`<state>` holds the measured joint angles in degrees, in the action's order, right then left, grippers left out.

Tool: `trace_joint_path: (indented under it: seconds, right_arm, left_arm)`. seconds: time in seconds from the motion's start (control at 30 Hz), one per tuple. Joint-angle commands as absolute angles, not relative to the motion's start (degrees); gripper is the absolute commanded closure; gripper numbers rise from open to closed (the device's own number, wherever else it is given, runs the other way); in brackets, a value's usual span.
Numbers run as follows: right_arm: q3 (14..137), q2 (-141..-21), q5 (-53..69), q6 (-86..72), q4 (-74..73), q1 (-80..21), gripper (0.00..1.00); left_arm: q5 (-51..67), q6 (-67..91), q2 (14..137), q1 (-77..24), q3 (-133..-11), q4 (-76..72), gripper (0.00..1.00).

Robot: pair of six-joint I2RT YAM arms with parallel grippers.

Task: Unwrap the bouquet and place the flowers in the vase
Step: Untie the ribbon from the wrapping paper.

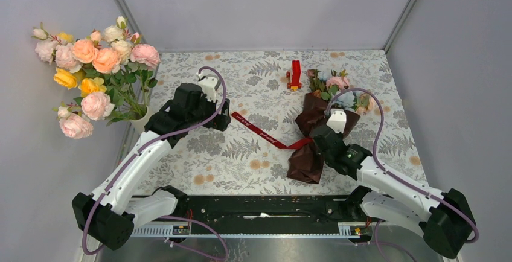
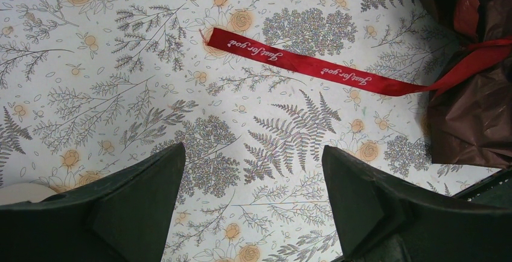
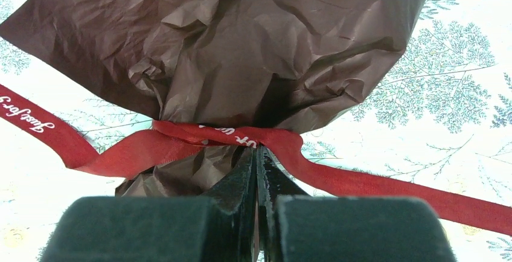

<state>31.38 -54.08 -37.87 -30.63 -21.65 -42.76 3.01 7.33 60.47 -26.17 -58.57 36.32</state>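
Right wrist: was mid-untying, right tool (image 3: 256,153) closed tight at ribbon (image 3: 139,150) knot on bouquet (image 3: 241,51), left tool (image 2: 252,150) spread wide, idle. Needed next: pull to loosen knot.

The bouquet (image 1: 309,116) lies right of centre on the table (image 1: 241,153) (ribbon (image 1: 259,130) trailing leftward).

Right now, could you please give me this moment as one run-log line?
left gripper: open, over table | right gripper: shut on ribbon at tie | bouquet: wrapped, lying down
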Motion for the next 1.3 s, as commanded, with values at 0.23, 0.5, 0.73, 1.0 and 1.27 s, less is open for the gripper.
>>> trace_joint_path:
  seconds: [0.23, 0.5, 0.73, 1.0, 1.27]
  right_arm:
    - [28.8, -48.1, -42.7, -36.6, -21.7, -43.1, 1.00]
    - [23.2, -43.8, -42.9, -40.9, -17.5, -43.0, 1.00]
    - [19.5, -40.6, -40.5, -42.6, -14.3, -43.1, 1.00]
    - [16.4, -34.3, -39.6, -44.7, -14.6, -43.0, 1.00]
    - [16.6, -31.4, -40.9, -46.1, -17.2, -43.0, 1.00]
  left_arm:
    - [4.5, 8.1, 59.0, -26.0, -59.3, 34.4, 0.09]
    - [11.3, 22.7, 57.0, -28.5, -56.7, 25.8, 0.11]
    - [14.6, 26.7, 64.6, -40.6, -52.3, 2.8, 0.12]
    - [18.1, 19.9, 80.6, -51.1, -54.4, -15.3, 0.21]
    - [21.1, 18.0, 94.7, -54.4, -58.7, -24.6, 0.39]
